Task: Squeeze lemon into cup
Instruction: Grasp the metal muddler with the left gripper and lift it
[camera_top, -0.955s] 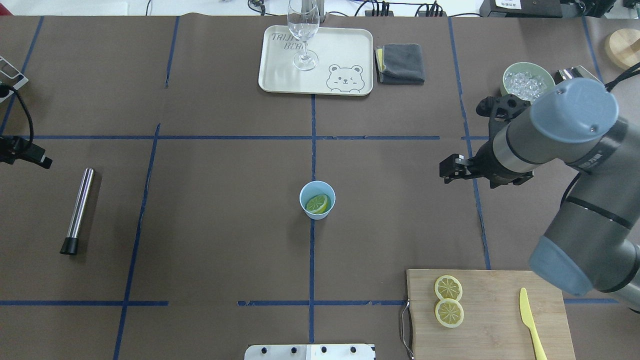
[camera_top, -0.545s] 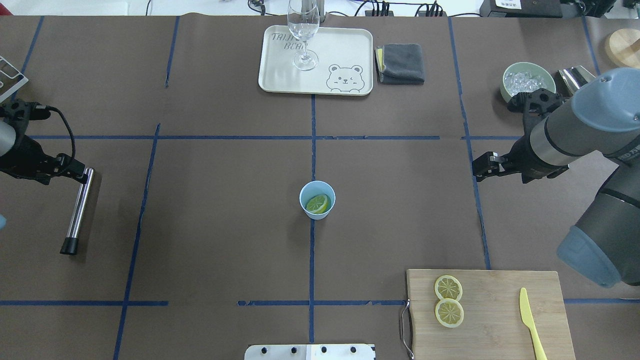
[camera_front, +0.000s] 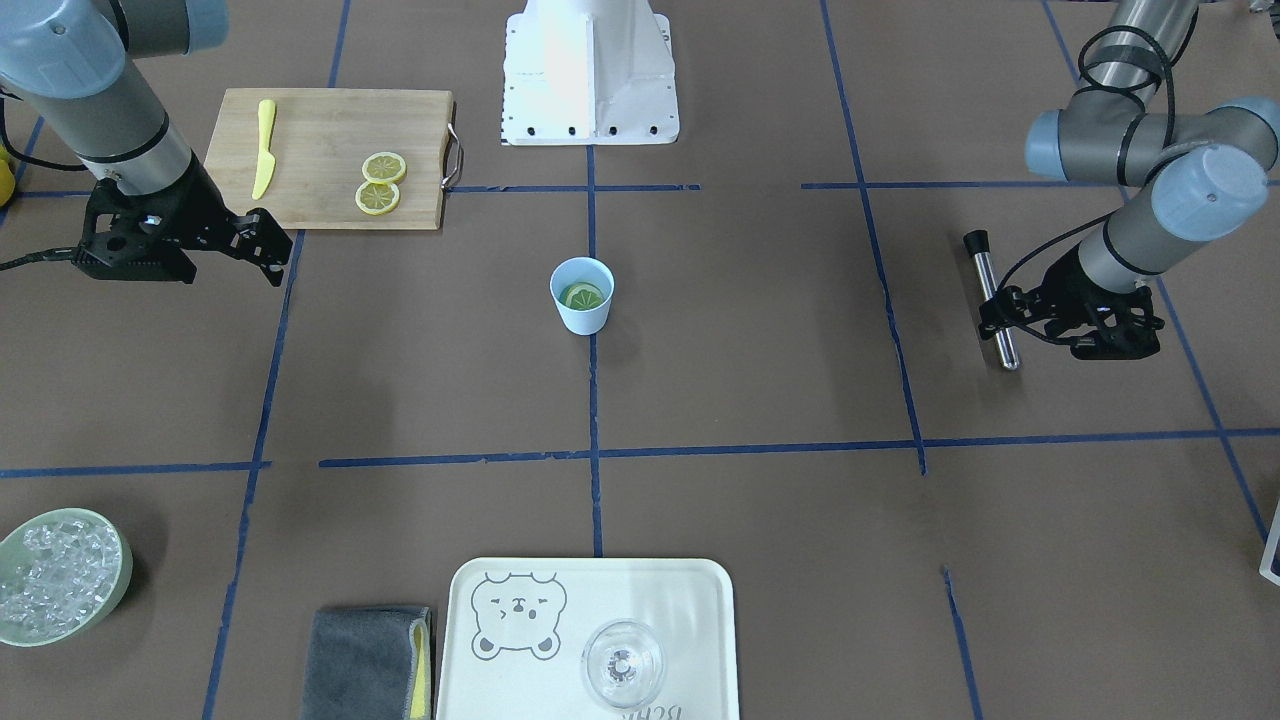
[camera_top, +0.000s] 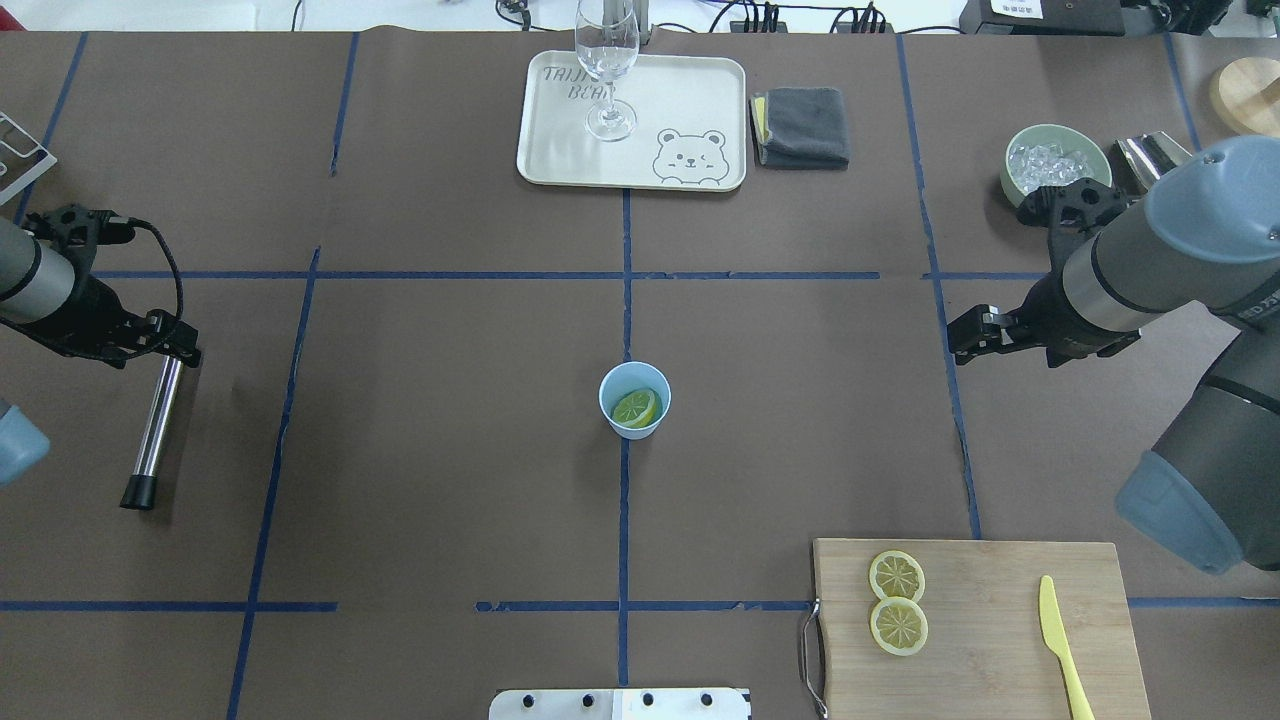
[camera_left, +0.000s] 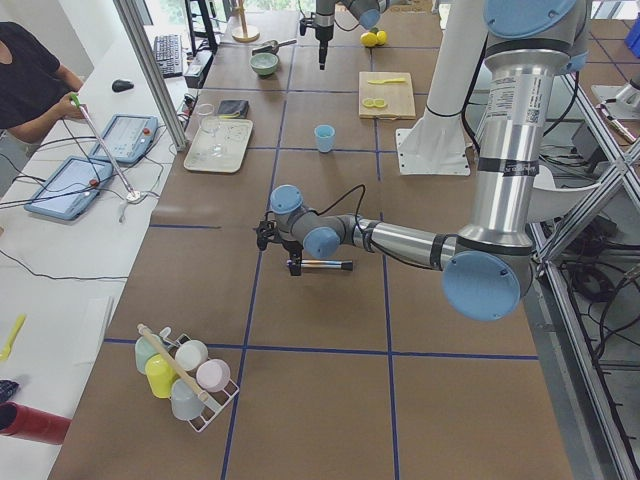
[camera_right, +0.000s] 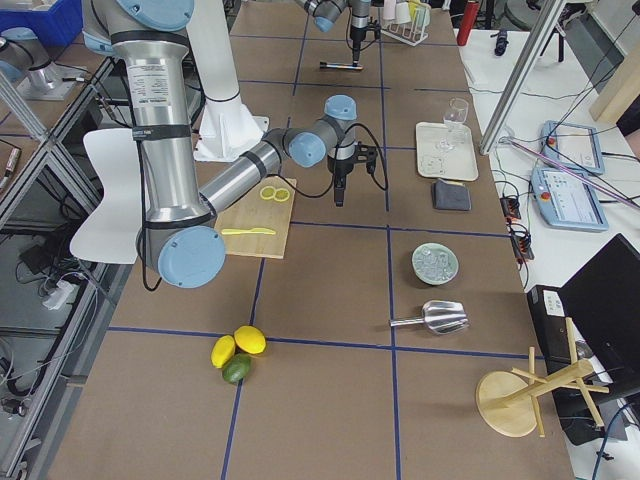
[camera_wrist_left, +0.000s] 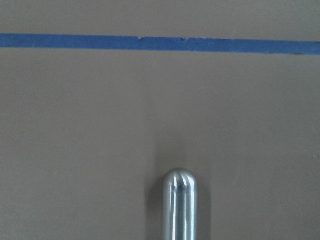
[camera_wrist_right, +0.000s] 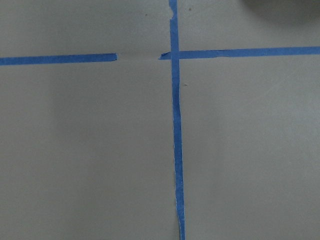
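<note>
At the desk's left side, the left arm is bent low over the far end of a polished steel rod with a black cap. The rod lies flat. Its long axis runs from the robot's side away across the desk and leans slightly right, with the black cap at the near end. The left wrist view shows only the rod's bare rounded tip poking in from the bottom edge, with no fingers in sight. The left arm's jaws are apart, but I cannot tell whether they touch the rod.

At the centre of the desk, well to the right of the rod, stands the small light blue tapered plastic cup. The thin round green lemon slice sits inside it, tilted against the wall.

Further right, the right arm hangs over bare desk, well apart from the cup. Its jaws look apart and hold nothing.

My judgement is that pressing the slice comes next. The left arm is by far the nearer to the rod, and it would have to carry the rod rightward to the cup and stand it upright.

At the near right, a pale wooden cutting board holds two more lemon slices.
</note>
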